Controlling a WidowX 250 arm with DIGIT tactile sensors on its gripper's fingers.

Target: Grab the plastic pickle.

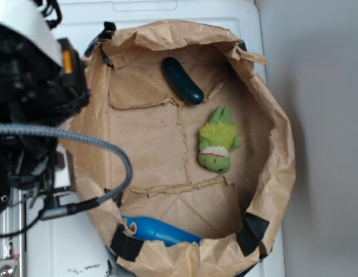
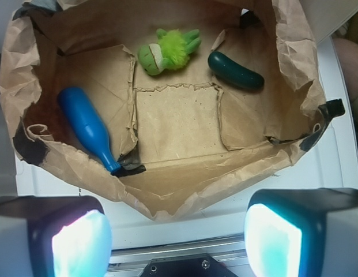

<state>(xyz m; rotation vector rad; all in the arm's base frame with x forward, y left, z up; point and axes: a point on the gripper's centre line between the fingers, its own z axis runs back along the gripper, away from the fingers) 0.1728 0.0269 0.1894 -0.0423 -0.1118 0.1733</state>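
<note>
Glossy dark-green plastic pickle [image 2: 236, 70] looks light, rigid and slippery; best pinched across its middle, short axis between the pads; claw [image 2: 177, 239] hangs wide, empty, outside the paper bag [image 2: 167, 196].

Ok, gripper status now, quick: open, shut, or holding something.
Gripper: open and empty, jaws spread wide, outside the brown paper-lined bin. The dark green glossy plastic pickle lies untouched inside.
</note>
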